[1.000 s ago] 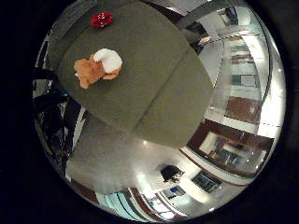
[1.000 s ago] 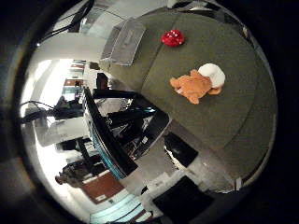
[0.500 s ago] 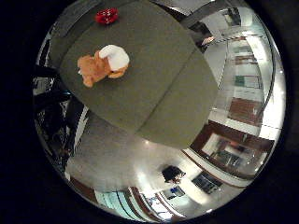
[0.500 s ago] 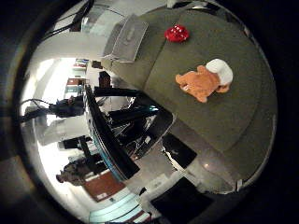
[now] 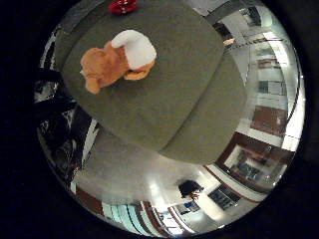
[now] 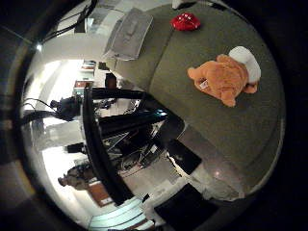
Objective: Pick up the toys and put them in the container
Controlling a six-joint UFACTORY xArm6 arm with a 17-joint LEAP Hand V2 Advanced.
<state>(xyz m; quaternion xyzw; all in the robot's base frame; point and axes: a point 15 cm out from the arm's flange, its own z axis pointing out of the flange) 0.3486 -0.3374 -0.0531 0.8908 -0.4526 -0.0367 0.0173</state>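
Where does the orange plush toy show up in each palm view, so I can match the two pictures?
Little finger side view: orange plush toy lies on the green table, with the red toy beyond it.
Thumb side view: it lies on the same table, between the red toy and the table's edge.
Shared landmark: the red toy.

Plush toy (image 6: 226, 79) on table (image 6: 226, 130), small toy (image 6: 186, 21) apart, container (image 6: 128, 34) beyond

Table: we see an olive-green cloth top (image 5: 189, 99) (filling much of both views).
Floor: we get pale, glossy floor (image 5: 129, 169) with light reflections.
Stand: dark frame (image 6: 96, 144) beside the table.
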